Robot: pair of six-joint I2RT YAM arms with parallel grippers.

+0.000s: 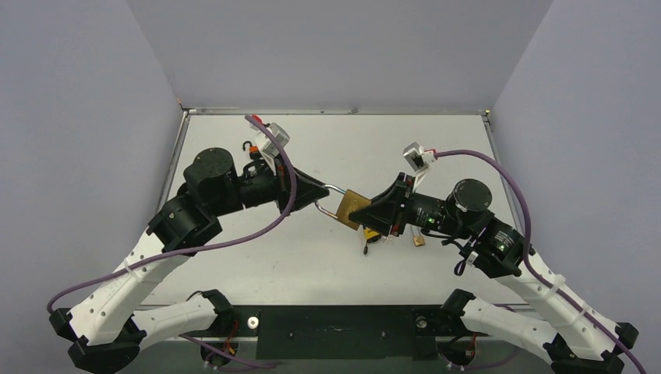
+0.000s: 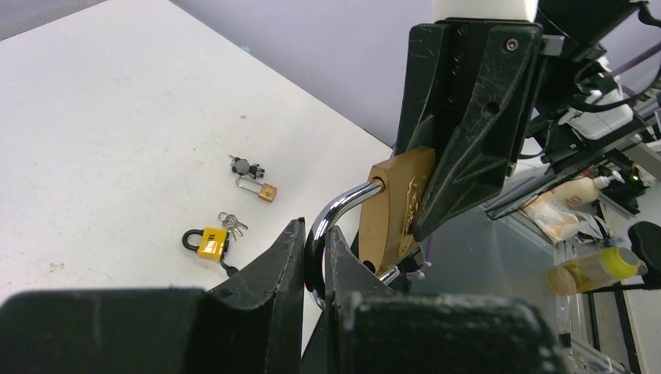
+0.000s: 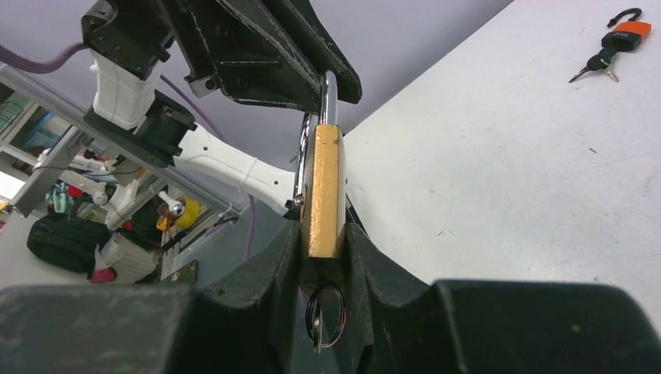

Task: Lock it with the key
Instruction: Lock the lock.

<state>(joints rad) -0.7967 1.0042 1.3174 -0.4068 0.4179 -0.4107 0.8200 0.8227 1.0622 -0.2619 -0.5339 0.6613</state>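
Observation:
A brass padlock point(image 1: 350, 207) hangs in the air between both arms over the middle of the table. My left gripper point(image 2: 313, 231) is shut on its chrome shackle point(image 2: 337, 209). The shackle's short end point(image 2: 388, 273) sits just outside the body. My right gripper point(image 3: 323, 234) is shut on the brass body point(image 3: 323, 187), one finger on each flat face. A key ring point(image 3: 326, 315) hangs under the lock's bottom between the right fingers; the key's blade is hidden. In the top view the left gripper point(image 1: 321, 199) and right gripper point(image 1: 366, 212) face each other with the padlock between their tips.
A yellow padlock with keys point(image 2: 210, 241) and a small brass padlock with keys point(image 2: 255, 185) lie on the white table below the right arm. An orange padlock with keys point(image 3: 623, 33) lies at the back left by the left arm. Grey walls enclose the table point(image 1: 327, 265).

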